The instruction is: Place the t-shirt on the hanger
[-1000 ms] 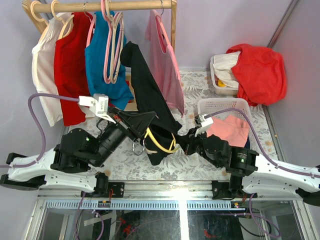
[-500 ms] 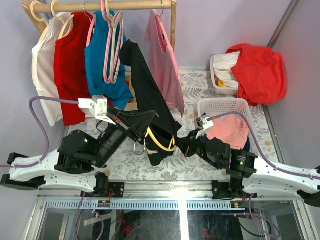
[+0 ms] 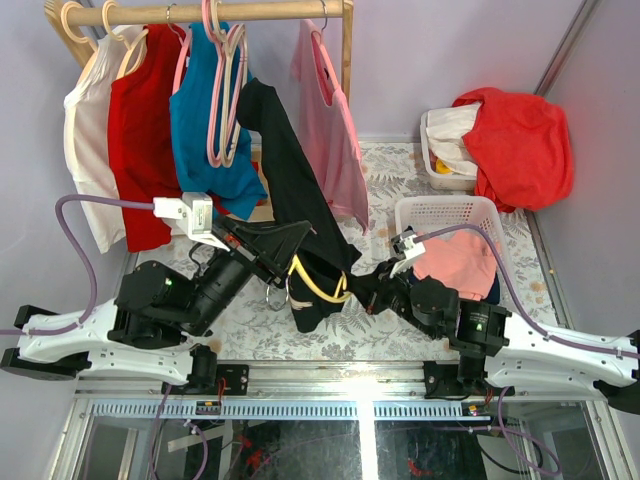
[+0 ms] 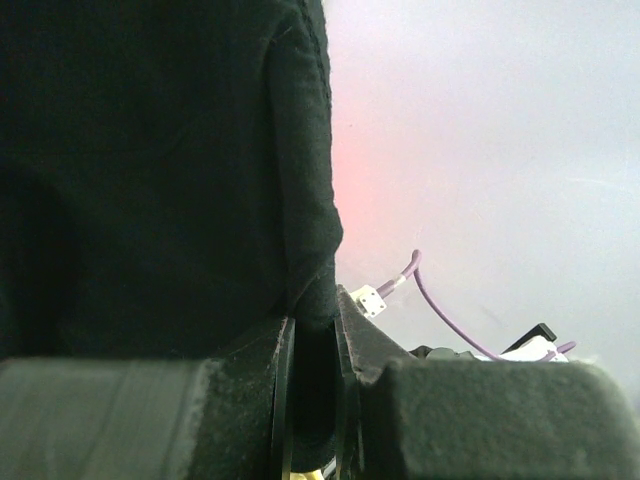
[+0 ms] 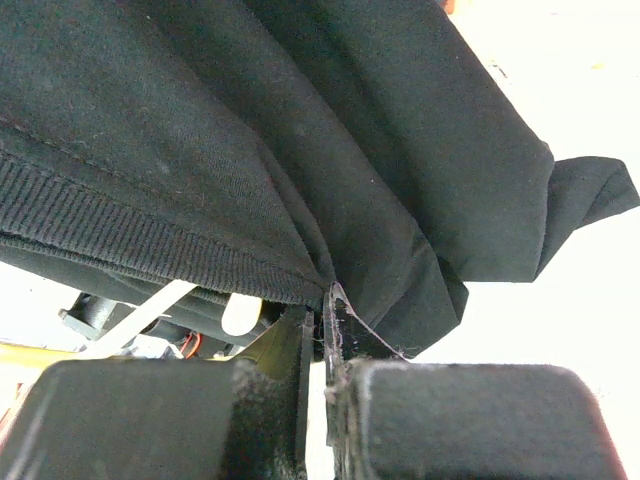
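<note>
The black t-shirt (image 3: 295,190) hangs stretched in a long band from high up by the rail down to the table. My left gripper (image 3: 303,232) is shut on a thick fold of the t-shirt (image 4: 200,170), and the cloth fills the gap between its fingers (image 4: 312,325). Below it the yellow hanger (image 3: 318,288) curves out from under the cloth, its metal hook (image 3: 277,296) pointing left. My right gripper (image 3: 350,290) sits just right of the hanger, shut on the shirt's ribbed edge (image 5: 150,235), where its fingertips (image 5: 325,300) meet.
A wooden rail (image 3: 200,12) at the back carries white, red, teal (image 3: 205,120) and pink (image 3: 330,130) shirts and spare pink hangers (image 3: 225,90). A white basket (image 3: 445,208) with pink cloth stands behind my right arm. A bin under a red garment (image 3: 520,140) is at the far right.
The left gripper has hardly moved, and the right gripper has come down slightly. Both grips are unchanged.
</note>
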{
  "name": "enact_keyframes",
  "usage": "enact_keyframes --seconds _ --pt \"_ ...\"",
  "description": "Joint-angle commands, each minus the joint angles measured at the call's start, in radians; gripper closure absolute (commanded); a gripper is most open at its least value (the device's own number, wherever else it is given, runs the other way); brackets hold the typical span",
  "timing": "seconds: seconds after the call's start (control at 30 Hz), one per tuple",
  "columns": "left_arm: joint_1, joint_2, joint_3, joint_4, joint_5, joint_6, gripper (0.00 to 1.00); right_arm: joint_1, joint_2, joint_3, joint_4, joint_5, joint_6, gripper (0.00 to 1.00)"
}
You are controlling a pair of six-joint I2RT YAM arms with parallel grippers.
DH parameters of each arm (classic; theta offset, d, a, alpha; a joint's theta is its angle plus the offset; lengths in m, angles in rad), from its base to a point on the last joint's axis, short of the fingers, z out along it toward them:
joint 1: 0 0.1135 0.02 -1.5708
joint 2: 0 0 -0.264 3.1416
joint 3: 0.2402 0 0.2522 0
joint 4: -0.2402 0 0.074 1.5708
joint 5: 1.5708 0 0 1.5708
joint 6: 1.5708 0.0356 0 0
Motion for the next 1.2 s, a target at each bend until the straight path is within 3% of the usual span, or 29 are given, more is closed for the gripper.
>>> enact_keyframes --seconds 0.0,0.37,0.47,0.6,1.17 --pt "0.006 -0.070 0.111 0.345 -0.005 0.043 1.00 -0.004 0.055 -0.048 -0.285 0.050 -0.038 1.00" --pt "0.006 0.047 0.276 -0.014 -0.080 -0.027 1.00 -0.004 0.080 0.091 -0.486 0.201 -0.146 1.00" --pt "0.006 0.035 0.235 0.008 -0.094 -0.035 1.00 -0.004 0.088 0.114 -0.470 0.184 -0.187 1.00" --pt "0.005 -0.020 0.138 0.164 -0.074 -0.007 1.00 -0.004 0.145 0.119 -0.470 0.150 -0.197 1.00" --pt "0.005 -0.067 0.057 0.396 -0.016 0.018 1.00 0.005 0.239 -0.009 -0.341 0.159 -0.173 1.00"
